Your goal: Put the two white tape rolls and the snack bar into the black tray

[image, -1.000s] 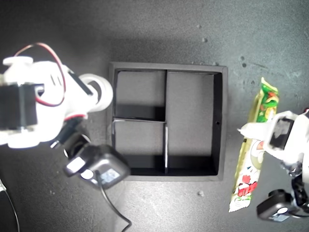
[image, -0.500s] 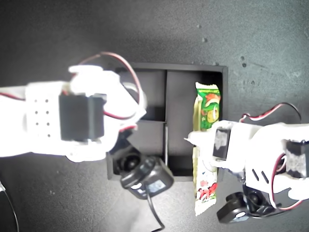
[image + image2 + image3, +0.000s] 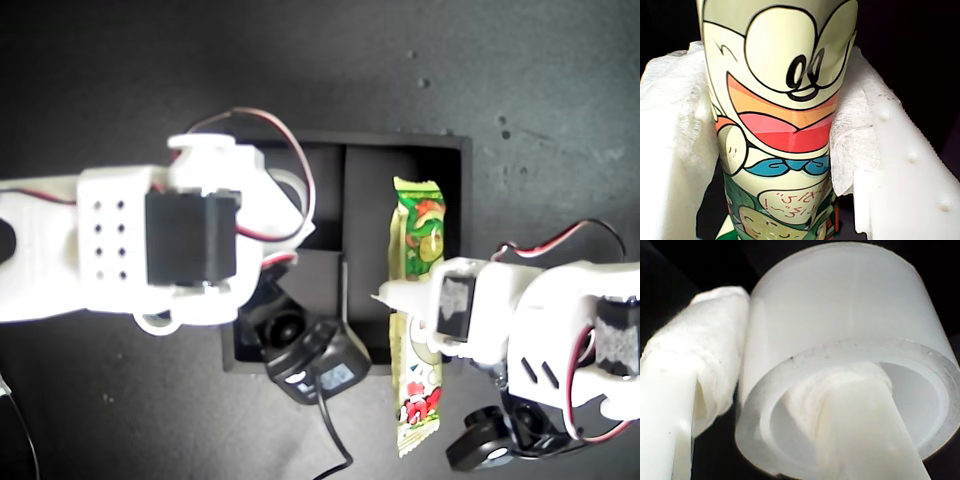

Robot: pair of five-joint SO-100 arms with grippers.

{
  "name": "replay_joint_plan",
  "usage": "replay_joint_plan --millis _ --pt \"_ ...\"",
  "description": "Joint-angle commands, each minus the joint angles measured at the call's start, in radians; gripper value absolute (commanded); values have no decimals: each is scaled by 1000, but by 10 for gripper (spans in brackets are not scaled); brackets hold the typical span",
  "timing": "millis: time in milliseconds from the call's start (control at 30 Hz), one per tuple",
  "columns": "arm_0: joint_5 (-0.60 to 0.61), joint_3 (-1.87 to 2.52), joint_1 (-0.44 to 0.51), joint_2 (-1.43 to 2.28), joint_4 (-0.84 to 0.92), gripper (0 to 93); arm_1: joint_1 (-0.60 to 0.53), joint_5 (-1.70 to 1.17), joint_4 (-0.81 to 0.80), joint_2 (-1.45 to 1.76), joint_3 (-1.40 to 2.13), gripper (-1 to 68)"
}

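Note:
My first gripper [image 3: 780, 130] is shut on the snack bar [image 3: 780, 100], with a padded white finger [image 3: 670, 125] on each side. In the exterior view the snack bar [image 3: 420, 225] lies lengthwise over the black tray's [image 3: 455, 150] long compartment, and its lower end reaches past the tray's near wall. My first gripper [image 3: 412, 300] holds it at mid length. My second gripper [image 3: 765, 405] is shut on a white tape roll [image 3: 840, 305], one finger through its hole and one outside. Its arm [image 3: 150, 250] covers the tray's small compartments and partly hides that roll in the exterior view.
Dark speckled tabletop [image 3: 560, 100] surrounds the tray. Two black wrist camera modules hang low, one [image 3: 320, 370] at the tray's near wall with a trailing cable, the other [image 3: 480, 450] beside the snack bar's lower end. Red wires [image 3: 270, 125] loop above the second arm.
Both arms moved in over the tray. The snack bar was carried from the table at the exterior view's right to above the long compartment. The second arm brought its roll over the tray's left side.

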Motion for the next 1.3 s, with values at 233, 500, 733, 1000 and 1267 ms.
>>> replay_joint_plan --millis 233,500,733,1000,1267 --pt "-17 -54 3 -2 17 83 -17 18 9 12 -12 150" --pt "-18 -48 3 28 18 83 -20 21 43 12 -21 158" --pt "-29 135 48 288 20 82 11 34 330 12 -195 155" --pt "-166 609 83 841 20 71 60 140 337 328 71 101" --pt "-422 989 301 1011 -138 80 123 632 319 716 675 0"
